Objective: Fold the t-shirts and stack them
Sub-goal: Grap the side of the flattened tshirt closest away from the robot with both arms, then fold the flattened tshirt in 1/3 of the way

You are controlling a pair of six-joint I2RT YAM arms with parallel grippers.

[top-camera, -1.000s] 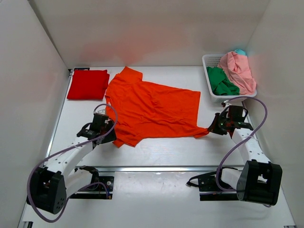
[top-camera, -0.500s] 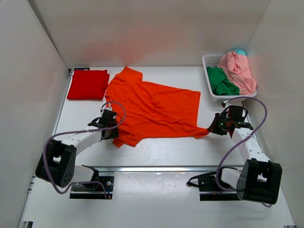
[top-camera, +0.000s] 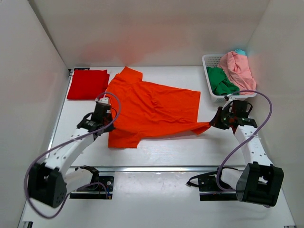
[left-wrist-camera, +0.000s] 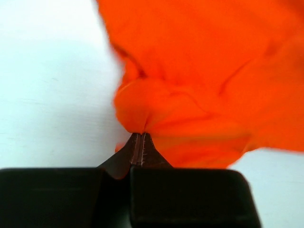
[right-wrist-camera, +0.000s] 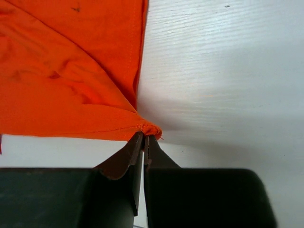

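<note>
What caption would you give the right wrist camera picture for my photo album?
The right fingers pinch one corner of the orange t-shirt over the white table.

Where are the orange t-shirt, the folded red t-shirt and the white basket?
orange t-shirt [top-camera: 152, 107], top external view, on the middle of its spread body.
folded red t-shirt [top-camera: 88, 84], top external view, on the centre of the fold.
white basket [top-camera: 211, 59], top external view, on its far-left lattice rim.

No text, label, brand mark, number or sign is legible anywhere in the top view or in either of the wrist views
</note>
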